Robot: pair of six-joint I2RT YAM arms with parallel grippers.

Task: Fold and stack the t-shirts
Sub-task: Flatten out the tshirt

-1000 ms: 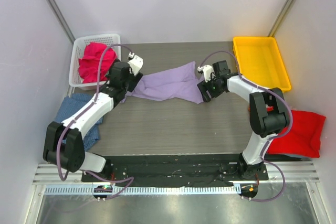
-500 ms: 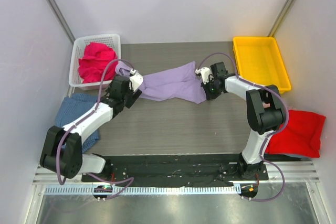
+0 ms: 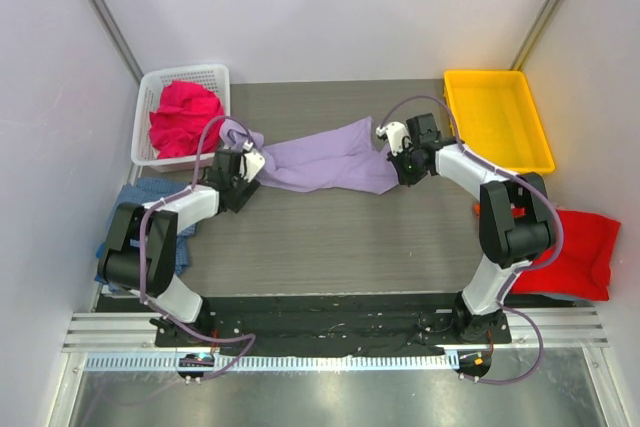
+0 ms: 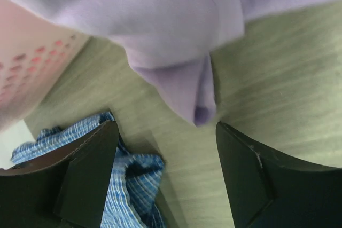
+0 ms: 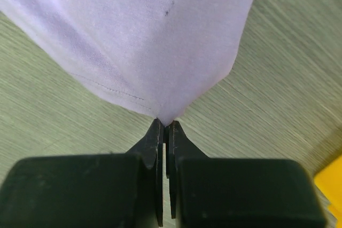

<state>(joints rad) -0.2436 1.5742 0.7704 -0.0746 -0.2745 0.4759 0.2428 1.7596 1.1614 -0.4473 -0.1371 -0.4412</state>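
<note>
Right gripper (image 5: 164, 126): clenched on a hemmed corner of the large lavender-purple cloth t-shirt (image 3: 320, 159). Left gripper (image 4: 165, 129): released, its fingers spread wide with nothing between them; a limp tip of the same shirt hangs just ahead of the gap.

The lavender shirt lies bunched in a long band across the far half of the grey wood-grain tabletop (image 3: 330, 237), reaching from one gripper to the other. It is neither flat nor folded.

Beyond its left end stands the white mesh basket (image 3: 145, 97) with the magenta-pink t-shirt (image 3: 180, 117) heaped inside. The blue checked t-shirt (image 3: 150, 195) lies crumpled at the tabletop's left edge, under the left arm. At the far right sits the yellow plastic tray (image 3: 495, 122), and nearer, at the right edge, the bright red t-shirt (image 3: 580, 247).

Step in hand, as judged: spreading the first shirt; no stack exists yet. The next move likely calls for the left gripper to close on the hanging tip, so that both arms can draw the cloth taut and lay it flat.
</note>
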